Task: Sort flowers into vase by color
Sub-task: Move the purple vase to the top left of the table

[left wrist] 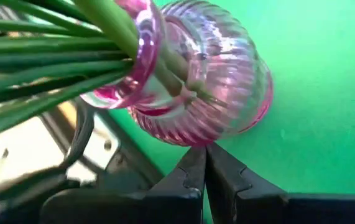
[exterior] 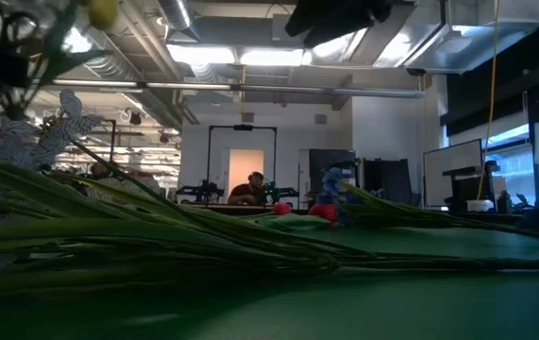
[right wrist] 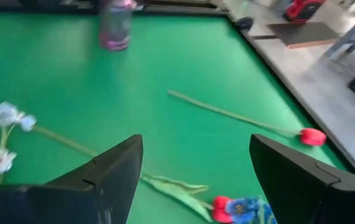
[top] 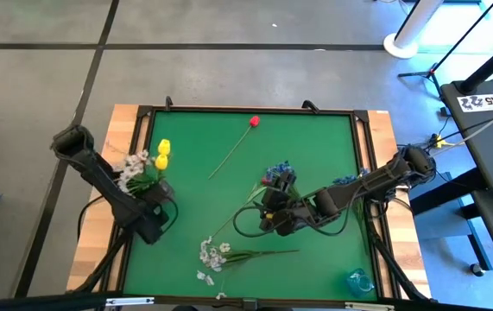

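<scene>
Your left gripper (left wrist: 203,163) has its jaws closed together and empty, just beside the pink vase (left wrist: 202,87), which stands at the left edge of the bench (top: 315,147) and already holds yellow tulips (top: 162,154) and white blossoms (top: 132,164).

Your right gripper (right wrist: 193,180) hangs over the middle of the bench with its jaws wide and nothing between them. Below it lie a blue spray (right wrist: 247,208) and a red tulip (right wrist: 221,203) (they touch or overlap, I cannot tell which).

I judge that you are at the picking step. Next, lower the right gripper onto one stem only, away from the other flower.

A second red tulip (top: 254,122) lies apart near the far edge, a white spray (top: 214,255) near the front, and a blue vase (top: 359,281) at the front right corner.
</scene>
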### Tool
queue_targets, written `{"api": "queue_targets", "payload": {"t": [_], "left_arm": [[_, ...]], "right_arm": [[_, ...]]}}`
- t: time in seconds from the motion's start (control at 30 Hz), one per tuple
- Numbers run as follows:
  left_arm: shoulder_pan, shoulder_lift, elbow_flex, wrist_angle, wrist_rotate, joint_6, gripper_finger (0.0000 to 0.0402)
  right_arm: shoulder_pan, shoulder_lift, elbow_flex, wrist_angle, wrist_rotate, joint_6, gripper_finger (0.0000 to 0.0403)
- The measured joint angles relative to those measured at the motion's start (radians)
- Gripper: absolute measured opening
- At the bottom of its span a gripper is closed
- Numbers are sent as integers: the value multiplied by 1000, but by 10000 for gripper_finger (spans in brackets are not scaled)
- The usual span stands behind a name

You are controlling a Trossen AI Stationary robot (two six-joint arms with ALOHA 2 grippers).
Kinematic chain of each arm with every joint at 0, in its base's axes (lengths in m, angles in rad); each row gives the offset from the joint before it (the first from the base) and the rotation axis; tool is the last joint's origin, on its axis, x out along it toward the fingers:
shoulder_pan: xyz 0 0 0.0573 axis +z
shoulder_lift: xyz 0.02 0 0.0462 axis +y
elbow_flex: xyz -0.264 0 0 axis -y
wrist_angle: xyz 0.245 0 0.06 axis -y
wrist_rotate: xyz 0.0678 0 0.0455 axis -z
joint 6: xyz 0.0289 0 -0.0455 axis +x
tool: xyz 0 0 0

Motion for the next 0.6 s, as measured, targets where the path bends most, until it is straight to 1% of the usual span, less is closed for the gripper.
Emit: {"api": "queue_targets", "payload": {"t": [0.13,0.33,0.43,0.6], "left_arm": [[102,0,0,50,-70,118,2],[267,0,0,165,-167,329,2],[358,0,0,253,-188,466,2],[496,0,0,406,-199,679,2]], "right_arm": [[0,42,0,35,-65,-33,294],[0,83,0,87,-115,-84,294],[0,92,0,119,-149,-124,294],[0,115,-1,150,-247,-155,294]]}}
